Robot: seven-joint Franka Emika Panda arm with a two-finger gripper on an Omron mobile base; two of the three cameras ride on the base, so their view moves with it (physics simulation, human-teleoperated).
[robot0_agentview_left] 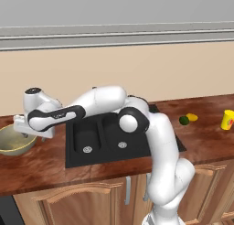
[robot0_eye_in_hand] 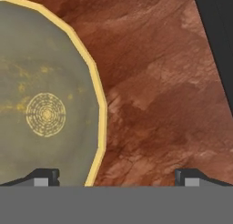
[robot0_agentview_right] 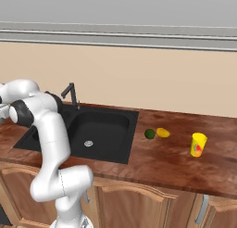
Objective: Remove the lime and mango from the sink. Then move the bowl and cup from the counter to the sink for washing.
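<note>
Stage: the lime (robot0_agentview_right: 149, 134) and the mango (robot0_agentview_right: 162, 132) are seen lying side by side on the counter (robot0_agentview_right: 157, 167), out of the sink (robot0_agentview_right: 104, 127); the fruit step is judged done and the bowl is judged to be next.
Bowl: the bowl (robot0_agentview_left: 13, 139) is seen on the counter at 9 o'clock of the sink; in the hand view its yellow rim is seen running between the two fingertips.
Gripper: the gripper (robot0_eye_in_hand: 114, 177) is held directly over the bowl's rim, fingers spread wide, nothing held; one fingertip (robot0_eye_in_hand: 43, 176) is seen over the bowl's inside, the other over bare counter.
Cup: the cup (robot0_agentview_right: 198, 144) is seen upright, well apart at 3 o'clock of the fruits, not yet moved.
Risk, tipping: a thin rim pinched on one side may let the wide bowl swing or slip.
Risk, collision: a descent slightly off line may land a fingertip on the rim and shove the bowl.
Risk, carry: the faucet (robot0_agentview_right: 70, 93) could be clipped if the bowl is carried low.
</note>
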